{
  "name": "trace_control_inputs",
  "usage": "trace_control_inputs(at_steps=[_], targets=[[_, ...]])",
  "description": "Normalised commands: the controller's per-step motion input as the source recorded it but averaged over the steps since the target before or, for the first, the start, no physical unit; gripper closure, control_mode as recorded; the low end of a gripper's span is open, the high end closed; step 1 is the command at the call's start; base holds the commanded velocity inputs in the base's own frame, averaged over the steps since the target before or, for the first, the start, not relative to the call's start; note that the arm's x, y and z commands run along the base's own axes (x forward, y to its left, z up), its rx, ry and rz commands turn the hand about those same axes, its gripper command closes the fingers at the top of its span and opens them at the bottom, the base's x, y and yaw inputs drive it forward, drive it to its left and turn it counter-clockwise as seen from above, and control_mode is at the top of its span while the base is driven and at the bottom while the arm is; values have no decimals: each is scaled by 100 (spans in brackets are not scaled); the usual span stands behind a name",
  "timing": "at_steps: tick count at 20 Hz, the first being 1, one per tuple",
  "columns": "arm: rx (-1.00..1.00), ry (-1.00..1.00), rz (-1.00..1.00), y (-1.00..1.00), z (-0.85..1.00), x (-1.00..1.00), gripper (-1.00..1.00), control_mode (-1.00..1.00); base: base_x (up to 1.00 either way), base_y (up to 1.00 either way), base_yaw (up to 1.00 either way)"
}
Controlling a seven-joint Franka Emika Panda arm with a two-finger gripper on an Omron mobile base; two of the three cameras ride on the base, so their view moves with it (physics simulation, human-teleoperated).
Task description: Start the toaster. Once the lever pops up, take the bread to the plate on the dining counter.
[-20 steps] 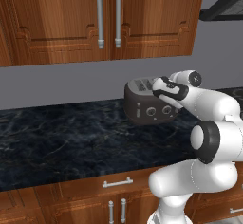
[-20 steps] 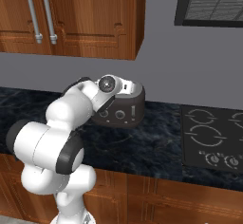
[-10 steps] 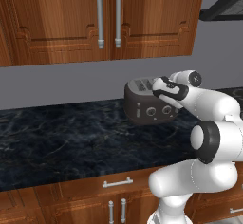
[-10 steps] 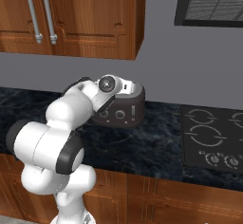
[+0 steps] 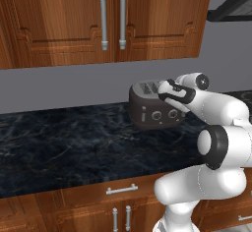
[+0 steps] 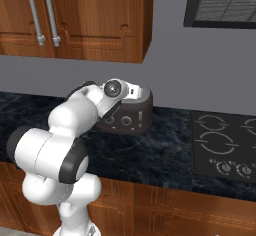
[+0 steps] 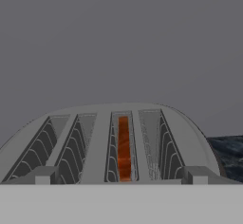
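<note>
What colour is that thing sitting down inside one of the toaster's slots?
Orange-brown: the bread in the toaster, clearest in the hand view.

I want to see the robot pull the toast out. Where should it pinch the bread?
Probably the bread's top edge, coming straight down from above. It stands on edge, sunk in the third of the toaster's four slots, so only that thin top edge is reachable. The open gripper sits right over the slots; one finger should go on each flat face.

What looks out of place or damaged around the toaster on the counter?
Nothing stands out. The toaster stands upright on the black counter, and the bread sits straight in one slot. The open gripper hovers just above the slots.
</note>
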Motion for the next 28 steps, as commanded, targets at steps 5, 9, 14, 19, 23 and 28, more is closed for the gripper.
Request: trace_control_inputs(at_steps=[5, 9, 14, 19, 23, 28], targets=[[0, 0, 0, 0, 0, 0, -100, -100, 0, 0, 0], [0, 0, 0, 0, 0, 0, -100, -100, 0, 0, 0], [0, 0, 0, 0, 0, 0, -100, -100, 0, 0, 0], [0, 0, 0, 0, 0, 0, -100, -100, 0, 0, 0], [0, 0, 0, 0, 0, 0, -100, -100, 0, 0, 0], [0, 0, 0, 0, 0, 0, -100, -100, 0, 0, 0]])
